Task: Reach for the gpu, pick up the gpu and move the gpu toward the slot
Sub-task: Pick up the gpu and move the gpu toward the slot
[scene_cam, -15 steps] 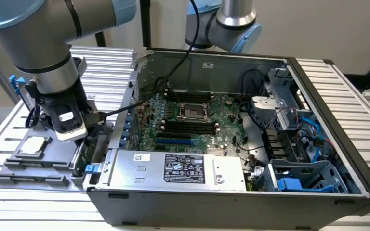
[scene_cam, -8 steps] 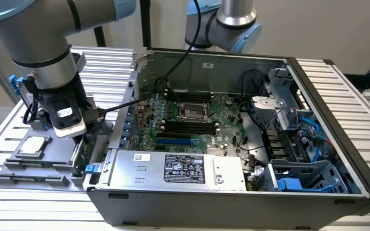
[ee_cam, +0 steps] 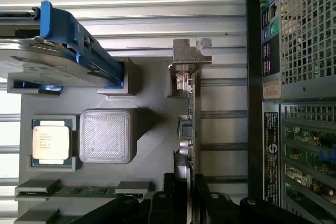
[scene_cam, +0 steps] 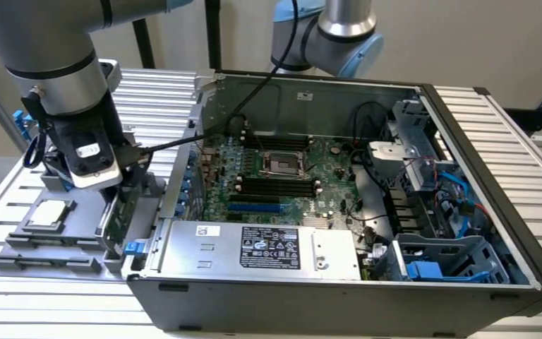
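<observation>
The gpu [ee_cam: 187, 129] stands on edge in the grey holder tray [ee_cam: 152, 145], dark and blade-like, with its silver bracket [ee_cam: 190, 56] at one end. In the exterior view the gpu [scene_cam: 113, 220] stands at the left, just outside the computer case. My gripper [ee_cam: 184, 203] is down over it with a dark finger [ee_cam: 168, 199] pressed to each side of the card, shut on it. The gripper [scene_cam: 118, 198] hangs from the arm over the tray. The card still sits in the holder. The motherboard's slots [scene_cam: 257, 207] lie inside the open case.
A square silver chip [ee_cam: 51, 141] and a grey hard drive with blue rails [ee_cam: 68, 51] rest in the same tray. The case wall [ee_cam: 262, 98] stands close beside the gpu. A power supply [scene_cam: 262, 247] lies along the case front, and a second arm [scene_cam: 341, 35] stands behind it.
</observation>
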Robot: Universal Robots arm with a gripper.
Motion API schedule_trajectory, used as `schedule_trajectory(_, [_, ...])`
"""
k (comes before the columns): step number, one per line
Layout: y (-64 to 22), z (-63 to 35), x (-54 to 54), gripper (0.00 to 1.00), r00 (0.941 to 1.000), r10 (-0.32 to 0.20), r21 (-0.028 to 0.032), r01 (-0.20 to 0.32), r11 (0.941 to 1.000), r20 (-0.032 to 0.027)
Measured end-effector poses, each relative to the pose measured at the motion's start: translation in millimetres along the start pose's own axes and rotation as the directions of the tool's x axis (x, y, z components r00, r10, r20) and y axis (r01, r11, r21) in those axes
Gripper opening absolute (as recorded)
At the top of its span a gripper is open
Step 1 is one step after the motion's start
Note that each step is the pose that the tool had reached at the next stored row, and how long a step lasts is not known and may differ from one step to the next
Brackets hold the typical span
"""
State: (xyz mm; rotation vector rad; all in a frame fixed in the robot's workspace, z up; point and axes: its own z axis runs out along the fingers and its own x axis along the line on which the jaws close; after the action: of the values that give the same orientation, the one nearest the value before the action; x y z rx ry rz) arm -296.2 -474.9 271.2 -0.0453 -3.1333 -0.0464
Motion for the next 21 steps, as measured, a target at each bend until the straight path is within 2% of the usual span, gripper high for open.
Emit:
schedule_trajectory(13, [1.9, -58.2, -4.9, 0.26, 1.0, -0.004, -0.0036, 0.004, 1.0, -0.0003])
schedule_trajectory(16, [2.4, -71.5, -9.3, 0.26, 1.0, -0.006, -0.0049, 0.006, 1.0, -0.0005])
schedule_trajectory(21, [3.4, -94.5, -23.4, 0.26, 0.9999, -0.01, -0.0089, 0.01, 0.9999, -0.0029])
